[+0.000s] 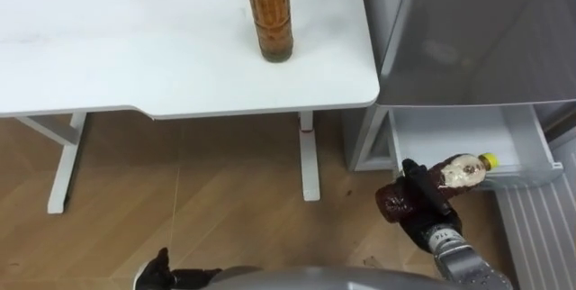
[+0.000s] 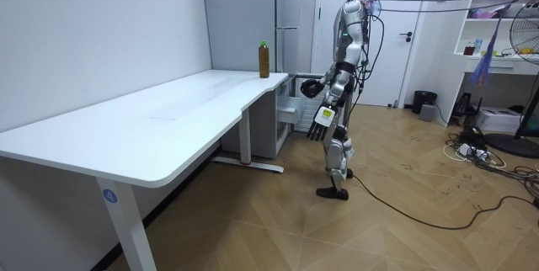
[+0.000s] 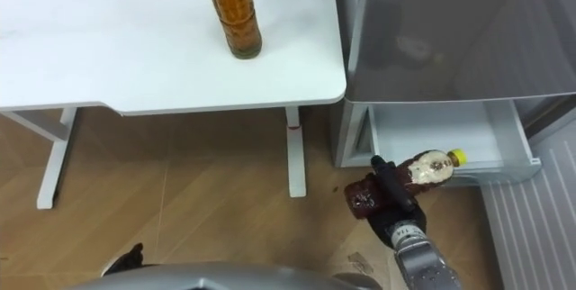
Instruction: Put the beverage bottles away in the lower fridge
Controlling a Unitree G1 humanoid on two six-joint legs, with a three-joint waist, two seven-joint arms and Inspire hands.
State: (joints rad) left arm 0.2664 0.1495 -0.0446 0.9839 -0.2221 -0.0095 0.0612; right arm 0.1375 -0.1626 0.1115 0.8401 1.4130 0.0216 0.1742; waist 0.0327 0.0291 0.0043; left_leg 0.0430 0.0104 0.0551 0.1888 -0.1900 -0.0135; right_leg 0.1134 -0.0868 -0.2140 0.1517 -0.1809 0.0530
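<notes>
Holding a bottle [image 1: 463, 171] clenched in the fingers of the right hand [image 1: 421, 202] at lower right, the robot probably had to lower it next into the open drawer [image 1: 450, 132]; the left hand [image 2: 324, 122] hung slack.

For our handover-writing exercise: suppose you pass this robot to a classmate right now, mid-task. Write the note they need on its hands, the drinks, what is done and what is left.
Right hand: shut on the yellow-capped bottle, held sideways at the front of the fridge's open lower drawer.
Left hand: open, hanging at the robot's side, idle.
Green-capped bottle: upright on the white table, near the fridge end.
Done: drawer open, one bottle in hand.
Left: set that bottle in the drawer, fetch the one on the table, probably close the drawer.
</notes>
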